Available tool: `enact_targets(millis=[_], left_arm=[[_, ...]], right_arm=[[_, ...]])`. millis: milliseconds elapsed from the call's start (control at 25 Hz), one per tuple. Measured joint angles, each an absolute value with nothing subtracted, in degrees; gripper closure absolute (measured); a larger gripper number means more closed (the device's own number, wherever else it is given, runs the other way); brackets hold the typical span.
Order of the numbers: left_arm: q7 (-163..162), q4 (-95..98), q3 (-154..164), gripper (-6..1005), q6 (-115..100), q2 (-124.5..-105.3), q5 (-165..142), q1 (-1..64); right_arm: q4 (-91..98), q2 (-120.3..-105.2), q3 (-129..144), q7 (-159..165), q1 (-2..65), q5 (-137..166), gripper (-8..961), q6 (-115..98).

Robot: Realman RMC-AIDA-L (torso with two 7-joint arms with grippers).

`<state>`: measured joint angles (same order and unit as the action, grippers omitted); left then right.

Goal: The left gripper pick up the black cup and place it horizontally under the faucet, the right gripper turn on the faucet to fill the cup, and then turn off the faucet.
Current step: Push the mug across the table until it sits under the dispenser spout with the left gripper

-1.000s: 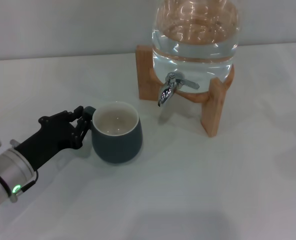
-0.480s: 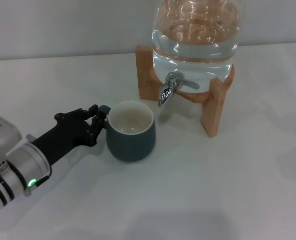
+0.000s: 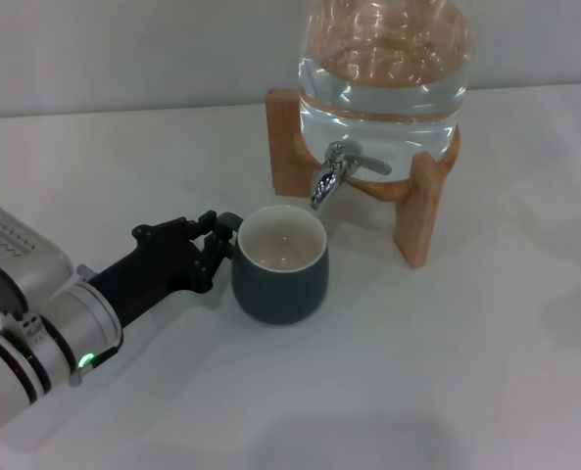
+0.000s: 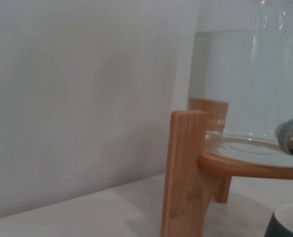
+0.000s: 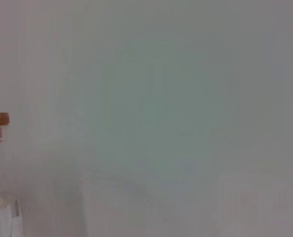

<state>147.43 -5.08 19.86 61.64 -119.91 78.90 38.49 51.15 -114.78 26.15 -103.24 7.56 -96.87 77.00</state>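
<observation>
Left gripper (image 3: 215, 247): low over the white table (image 3: 447, 372), fingers closed on the small loop handle of the black cup (image 3: 280, 264). Black cup: upright on the table, cream inside showing, far rim just below and in front of the faucet (image 3: 331, 174), not touching it. Faucet: chrome, flat lever pointing toward the robot's right, projecting from the glass water jar (image 3: 383, 69). Jar: holding clear water, seated on the wooden stand (image 3: 422, 211). Left wrist view: stand leg and ring close by, edge of the cup rim at one corner, faucet partly visible at the frame edge. Right gripper: not visible in any view; finger state cannot be told.
</observation>
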Motion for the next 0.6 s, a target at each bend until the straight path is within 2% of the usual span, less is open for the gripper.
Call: enact_targets(millis=[600], left_arm=[[147.8,-6.7,19.5,818,60.2,-119.97,78.6,39.3]], right_arm=[[51.1,-114.78,25.9,-103.3,7.6,-96.9,115,77.5]])
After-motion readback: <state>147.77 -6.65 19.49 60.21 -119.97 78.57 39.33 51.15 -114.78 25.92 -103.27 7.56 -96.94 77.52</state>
